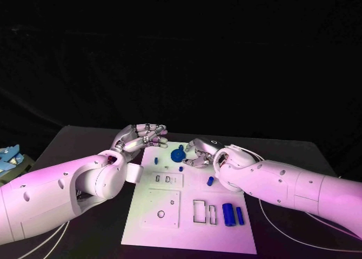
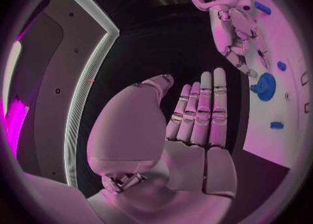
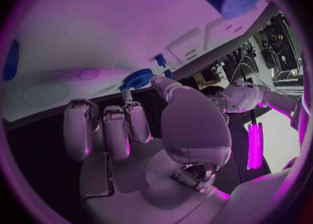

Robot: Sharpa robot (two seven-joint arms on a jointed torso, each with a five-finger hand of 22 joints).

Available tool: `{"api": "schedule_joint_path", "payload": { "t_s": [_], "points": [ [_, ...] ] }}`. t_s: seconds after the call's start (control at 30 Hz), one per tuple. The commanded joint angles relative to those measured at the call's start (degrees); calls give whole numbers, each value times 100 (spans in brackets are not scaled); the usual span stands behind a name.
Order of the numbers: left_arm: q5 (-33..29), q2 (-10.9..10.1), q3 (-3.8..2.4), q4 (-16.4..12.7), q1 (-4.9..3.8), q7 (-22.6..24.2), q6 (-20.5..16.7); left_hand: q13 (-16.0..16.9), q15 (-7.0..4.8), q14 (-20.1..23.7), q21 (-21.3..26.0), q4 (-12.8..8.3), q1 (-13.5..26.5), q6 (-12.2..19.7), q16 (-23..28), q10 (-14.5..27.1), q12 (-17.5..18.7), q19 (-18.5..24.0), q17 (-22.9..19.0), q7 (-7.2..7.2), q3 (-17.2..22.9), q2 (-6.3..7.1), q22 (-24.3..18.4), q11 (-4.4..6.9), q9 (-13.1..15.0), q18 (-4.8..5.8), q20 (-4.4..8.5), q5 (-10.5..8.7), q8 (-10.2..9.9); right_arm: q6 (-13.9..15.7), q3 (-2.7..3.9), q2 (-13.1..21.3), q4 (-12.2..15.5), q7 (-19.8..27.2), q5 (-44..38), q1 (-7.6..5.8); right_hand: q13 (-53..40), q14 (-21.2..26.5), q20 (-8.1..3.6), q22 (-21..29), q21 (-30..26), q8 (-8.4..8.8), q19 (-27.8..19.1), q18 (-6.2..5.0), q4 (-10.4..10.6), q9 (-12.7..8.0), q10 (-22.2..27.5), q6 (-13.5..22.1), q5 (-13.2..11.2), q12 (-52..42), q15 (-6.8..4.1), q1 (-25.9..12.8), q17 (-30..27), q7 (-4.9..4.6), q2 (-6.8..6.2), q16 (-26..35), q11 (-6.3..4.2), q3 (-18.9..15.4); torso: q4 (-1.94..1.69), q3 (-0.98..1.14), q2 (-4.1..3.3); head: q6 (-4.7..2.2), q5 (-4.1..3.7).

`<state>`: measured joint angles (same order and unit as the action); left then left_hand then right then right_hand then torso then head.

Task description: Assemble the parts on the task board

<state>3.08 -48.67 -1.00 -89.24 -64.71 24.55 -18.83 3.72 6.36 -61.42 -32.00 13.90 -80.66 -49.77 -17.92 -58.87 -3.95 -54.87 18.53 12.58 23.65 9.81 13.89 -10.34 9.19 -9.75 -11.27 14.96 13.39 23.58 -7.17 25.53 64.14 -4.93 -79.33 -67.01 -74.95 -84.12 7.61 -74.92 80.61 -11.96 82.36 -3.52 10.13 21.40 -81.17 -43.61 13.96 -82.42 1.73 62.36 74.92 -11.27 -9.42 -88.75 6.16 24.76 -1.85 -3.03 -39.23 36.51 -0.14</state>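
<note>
The white board (image 1: 177, 216) is lying in the middle of the black tabletop (image 1: 80, 140). Small blue parts are sitting on it. A round blue gear (image 1: 177, 155) is sitting near the far edge of the board. A tiny blue peg (image 1: 155, 160) is lying just left of the gear. Another small blue part (image 1: 210, 181) is lying near the right edge, close to the right arm. Two long blue tubes (image 1: 228, 214) are lying side by side near the front right corner, next to a box-shaped hole (image 1: 204, 211).

The left hand (image 1: 140, 138) is hanging over the far left corner of the board. Its fingers (image 2: 203, 107) are straight and close together, and the palm is flat. It is holding nothing.

The right hand (image 1: 201, 152) is sitting at the far edge of the board, just right of the gear. Its fingers (image 3: 104, 130) are curling in. The fingertips are reaching toward the gear, and in the right wrist view the gear (image 3: 137, 78) is right by them. I cannot tell if the hand is touching the gear or holding anything.

A blue and white thing (image 1: 6, 157) is lying off the tabletop at the left.
</note>
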Motion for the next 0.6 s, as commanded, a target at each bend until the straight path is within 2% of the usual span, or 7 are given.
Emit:
{"api": "schedule_joint_path", "payload": {
  "t_s": [0.03,0.17,0.27,0.33,0.4,0.53,0.6],
  "points": [
    [-2,-8,-5,-9,-7,27,86,1,12,43,-29,-38,24,39,31,46,31,47,6,126,1,-55,6,12,-5,-45,-10,-21,-26,393,22,194,214,167,213,-52,-549,-495,32,-363,17,3,8,49,21,-10,-53,-51,63,-45,23,48,1076,14,76,-38,10,22,12,7,9,-9,8],
    [-2,-27,-4,-14,-7,28,86,1,12,43,-29,-38,24,39,31,46,31,47,6,126,1,-55,6,12,-5,-45,-10,-21,-26,440,61,568,530,652,1342,-191,-426,-428,16,-92,-224,52,-185,-22,-148,-19,68,-124,191,59,5,305,799,23,140,29,-5,171,34,11,14,-12,-7],
    [-2,-35,-4,-18,-7,28,88,1,12,43,-29,-38,24,39,31,46,31,47,6,126,1,-55,6,12,-5,-45,-10,-21,-26,187,78,887,696,1023,2306,-341,-400,-422,5,-49,-275,72,-218,-33,-365,-19,100,-198,4,82,-3,543,768,28,132,41,-12,267,55,20,30,-28,-6],
    [-2,-42,-4,-18,-7,28,91,0,15,43,-47,-49,28,44,42,56,31,60,18,128,6,-56,14,9,-7,-46,-13,-21,-33,-96,85,1159,783,1289,2850,-443,-377,-418,-1,-27,-306,55,-237,-39,-516,-9,129,-284,-237,102,-13,680,748,41,84,49,-23,291,86,38,48,-36,1],
    [-2,-47,-4,-18,-6,29,95,0,15,43,-47,-49,28,44,42,56,31,60,18,128,6,-56,14,9,-7,-46,-13,-21,-33,-298,88,1356,815,1475,3112,-495,-340,-412,-8,10,-348,51,-266,-49,-642,-6,167,-330,-331,132,-20,800,723,49,54,57,-31,319,121,58,63,-40,10],
    [-2,-55,-4,-16,-4,31,115,0,15,43,-47,-49,28,44,42,56,31,60,18,128,6,-56,14,9,-7,-46,-13,-21,-33,-593,91,1700,853,1762,3258,-504,-304,-404,-24,60,-410,47,-308,-63,-874,-6,207,-425,-366,165,-37,1017,690,69,-9,70,-52,386,170,102,72,-55,20],
    [-2,-56,-3,-12,-4,31,122,1,15,44,-51,-51,30,43,44,56,30,64,21,126,6,-54,17,10,-7,-46,-14,-22,-34,-659,92,1824,850,1842,3218,-483,-289,-404,-27,79,-430,40,-322,-68,-914,-4,222,-454,-380,178,-41,1048,688,75,-27,71,-57,394,193,131,78,-48,23]
  ]
}}
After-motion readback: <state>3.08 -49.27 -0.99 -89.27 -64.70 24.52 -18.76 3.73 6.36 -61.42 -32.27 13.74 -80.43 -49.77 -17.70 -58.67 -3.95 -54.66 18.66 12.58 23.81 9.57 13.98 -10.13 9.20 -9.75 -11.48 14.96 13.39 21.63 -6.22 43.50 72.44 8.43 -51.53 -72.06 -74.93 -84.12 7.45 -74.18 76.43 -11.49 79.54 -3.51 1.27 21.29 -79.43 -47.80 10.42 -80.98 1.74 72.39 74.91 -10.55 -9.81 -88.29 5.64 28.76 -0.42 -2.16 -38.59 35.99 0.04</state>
